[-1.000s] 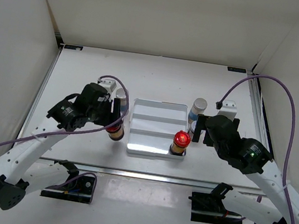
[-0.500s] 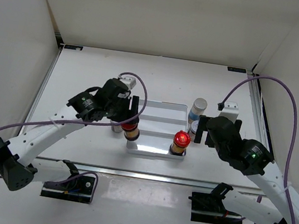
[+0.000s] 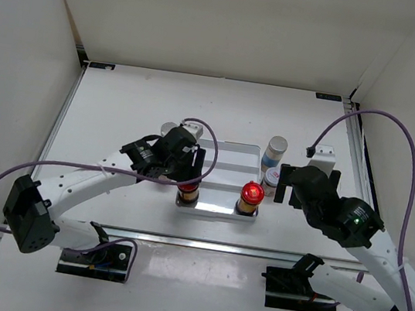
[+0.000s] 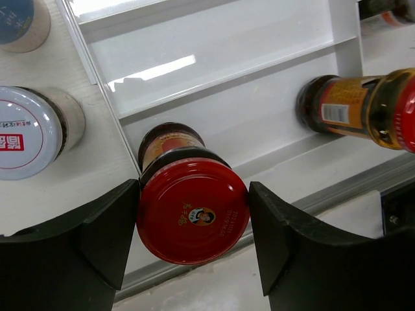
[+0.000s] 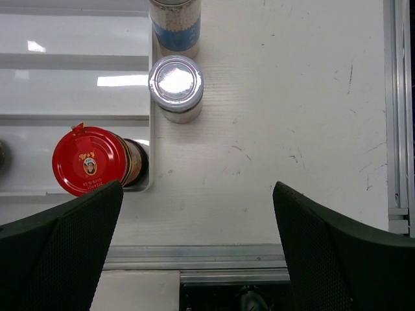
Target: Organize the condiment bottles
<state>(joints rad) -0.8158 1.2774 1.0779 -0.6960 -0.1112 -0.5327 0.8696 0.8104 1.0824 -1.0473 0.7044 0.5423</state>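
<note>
My left gripper (image 4: 192,217) is shut on the red cap of an amber-brown condiment bottle (image 4: 192,208), held upright over the near left end of the white divided tray (image 4: 227,71); in the top view this bottle (image 3: 188,192) hangs under the left gripper (image 3: 191,175). A second red-capped bottle (image 3: 251,196) stands in the tray's near right corner. Just right of the tray stand a tall silver-capped bottle (image 5: 174,23) and a short one (image 5: 176,84). My right gripper (image 5: 194,240) is open above bare table, right of the red-capped bottle (image 5: 91,161).
Left of the tray, two more silver-capped bottles stand on the table, one short (image 4: 32,133) and one with a blue label (image 4: 23,23). A metal rail (image 5: 259,256) runs along the table's near edge. White walls enclose the table.
My left arm has carried the red-capped bottle rightward, from beside the tray's left wall to over its near left corner. The right arm has barely shifted.
</note>
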